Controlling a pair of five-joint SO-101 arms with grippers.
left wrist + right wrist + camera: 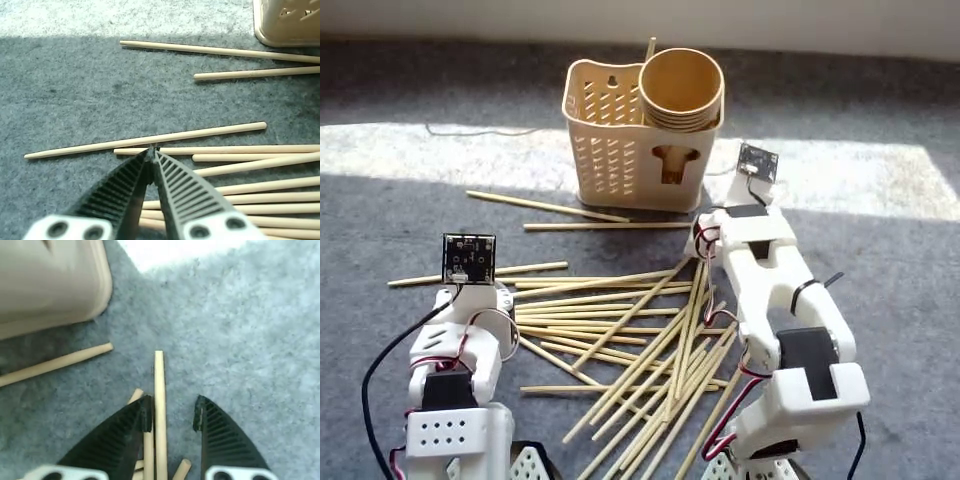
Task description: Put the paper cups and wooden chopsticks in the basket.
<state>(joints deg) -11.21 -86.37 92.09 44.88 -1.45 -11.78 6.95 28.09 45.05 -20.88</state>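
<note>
Many chopsticks (pixel 640 330) litter the tabletop (pixel 880 290) before the basket (pixel 610 140) holding the paper cups (pixel 680 90). Left wrist view: left jaws together above a stick (pixel 145 140). Right wrist view: right jaws apart astride one chopstick (pixel 159 385); centring before closing seems wise.

Stacked paper cups (pixel 681 90) upright in basket (pixel 610 150), chopsticks (pixel 640 345) scattered

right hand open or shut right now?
Open. In the right wrist view the right hand has its fingers apart, with a chopstick lying between them, not clamped.
</note>
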